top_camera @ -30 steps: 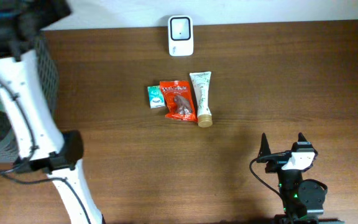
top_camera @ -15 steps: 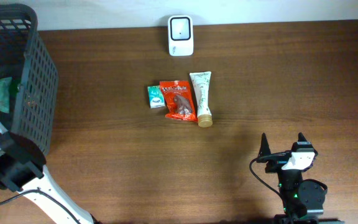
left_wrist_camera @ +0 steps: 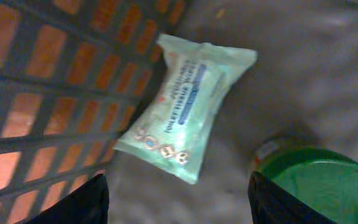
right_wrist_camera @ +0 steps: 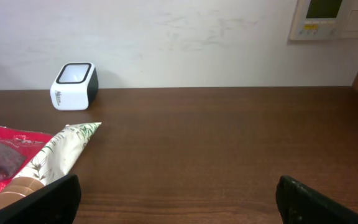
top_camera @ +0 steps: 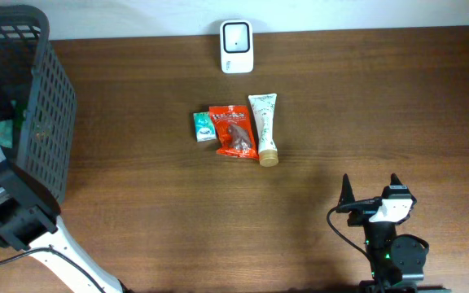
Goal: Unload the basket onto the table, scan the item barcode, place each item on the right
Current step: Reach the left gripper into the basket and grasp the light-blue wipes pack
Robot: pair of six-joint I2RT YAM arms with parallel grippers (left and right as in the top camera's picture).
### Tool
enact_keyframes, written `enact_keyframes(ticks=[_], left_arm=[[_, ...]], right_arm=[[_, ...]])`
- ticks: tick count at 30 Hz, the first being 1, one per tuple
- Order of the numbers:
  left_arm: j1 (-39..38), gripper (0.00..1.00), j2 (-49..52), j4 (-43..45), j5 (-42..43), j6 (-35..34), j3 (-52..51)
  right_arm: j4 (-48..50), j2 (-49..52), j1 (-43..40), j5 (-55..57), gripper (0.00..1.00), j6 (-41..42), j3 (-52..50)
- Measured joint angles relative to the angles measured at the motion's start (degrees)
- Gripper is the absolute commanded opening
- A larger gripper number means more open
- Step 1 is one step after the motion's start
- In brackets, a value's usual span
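the pale green packet point(left_wrist_camera: 182, 106) lying in the basket point(left_wrist_camera: 42, 93) carries dark blue lettering, too blurred to read. the red pouch point(top_camera: 234, 130) has a white brand word across its top, too small to make out. the white scanner point(right_wrist_camera: 74, 86) bears a small side mark, unreadable.

wooden table point(top_camera: 381, 98) | holds: scanner point(top_camera: 236, 46); green packet point(top_camera: 205, 126); red pouch point(top_camera: 234, 130); tube point(top_camera: 264, 129)

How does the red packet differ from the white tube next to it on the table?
The red packet is a flat, squarish pouch; the white tube is long and narrow, with a tan cap. The tube is longer than the packet. Both lie flat on the table, side by side.
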Motion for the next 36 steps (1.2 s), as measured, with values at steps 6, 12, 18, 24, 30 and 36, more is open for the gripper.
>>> enact_keyframes(ticks=[6,12,18,24,30,36], left_arm=[[0.0,0.71,0.0,-1.4,2.1,-0.3,-0.3],[0.0,0.72,0.0,-1.4,1.6,-4.1,-0.3],[1.1,0.72,0.0,-0.5,-6.5,-0.8,-0.5],[2.5,0.72,3.0,-0.8,-5.7,1.3,-0.6],[2.4,0.72,6.2,1.8,-3.1,2.8,-0.9],[2.4,0.66,7.0,5.6,-0.3,2.9,-0.9]], right_arm=[[0.0,0.0,0.0,0.0,0.98,-0.1,0.0],[0.0,0.0,0.0,0.0,0.99,-0.1,0.0],[0.0,0.0,0.0,0.0,0.99,0.0,0.0],[0.0,0.0,0.0,0.0,0.99,-0.1,0.0],[0.0,0.0,0.0,0.0,0.98,-0.1,0.0],[0.0,0.0,0.0,0.0,0.98,-0.1,0.0]])
